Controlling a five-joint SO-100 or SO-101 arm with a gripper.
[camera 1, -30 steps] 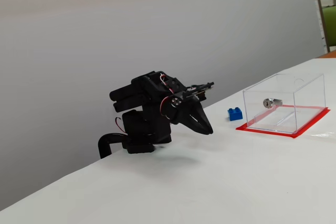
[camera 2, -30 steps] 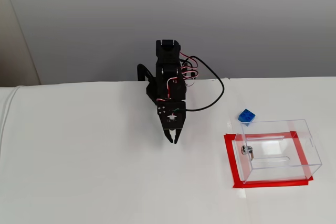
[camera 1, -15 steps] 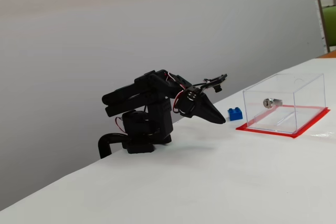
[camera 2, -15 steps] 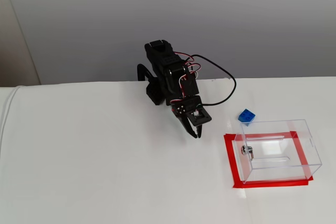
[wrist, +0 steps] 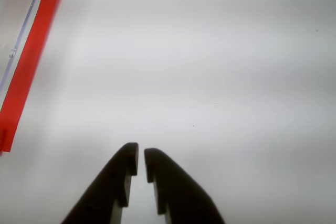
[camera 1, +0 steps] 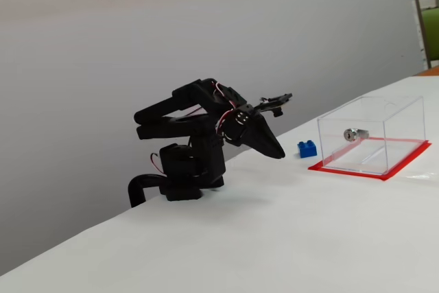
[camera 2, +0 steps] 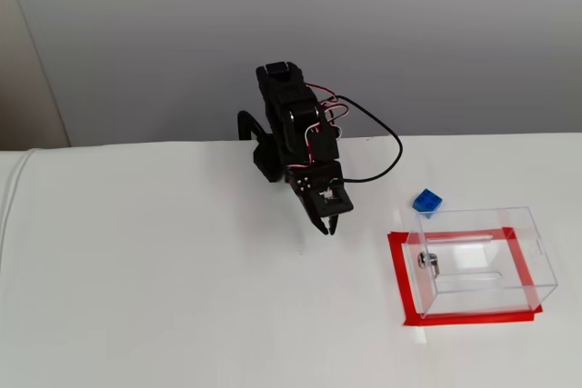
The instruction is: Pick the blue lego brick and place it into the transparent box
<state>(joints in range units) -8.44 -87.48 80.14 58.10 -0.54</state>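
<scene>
The blue lego brick lies on the white table just behind the transparent box. The box stands on a red base and has a small silver lock part on its wall. My black gripper hangs above the bare table, left of the box and the brick in both fixed views, tilted down. Its jaws are shut with only a thin slit and nothing between them. The brick does not show in the wrist view.
The arm's base is clamped at the table's back edge by the grey wall, with a black cable looping out toward the brick. White tabletop stretches to the left and front.
Over the last second the gripper swung from straight ahead of the base toward the box side. In the last half second it drew back slightly toward the base. Brick and box stayed put.
</scene>
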